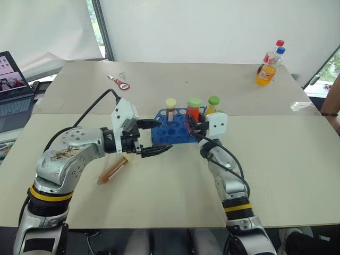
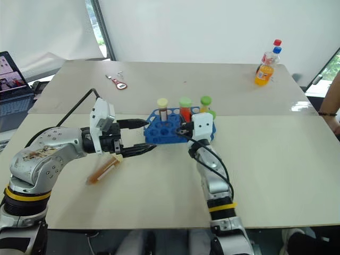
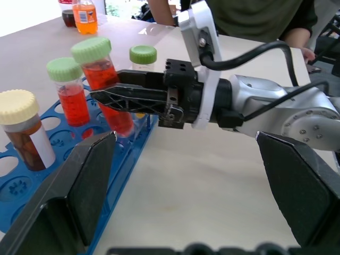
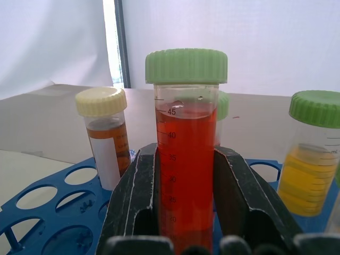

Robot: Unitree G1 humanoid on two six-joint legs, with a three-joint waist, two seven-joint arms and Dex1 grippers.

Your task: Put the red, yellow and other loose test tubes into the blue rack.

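Right wrist view: right gripper (image 4: 186,212) fingers clamp the red tube (image 4: 185,159) upright at centre frame above the blue rack (image 4: 48,212); lower it straight into a hole, while the left gripper (image 1: 151,137) gapes wide.

Beige table (image 1: 276,159), white wall (image 1: 212,26), laptop (image 1: 13,87) at left, window strip (image 1: 98,26)

Laptop (image 1: 11,87) – drink bottles (image 1: 269,64) – bottle opener (image 1: 120,83)

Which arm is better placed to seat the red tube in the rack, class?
Right. The right gripper already clamps the red tube upright over the blue rack; the left gripper hangs open beside it.
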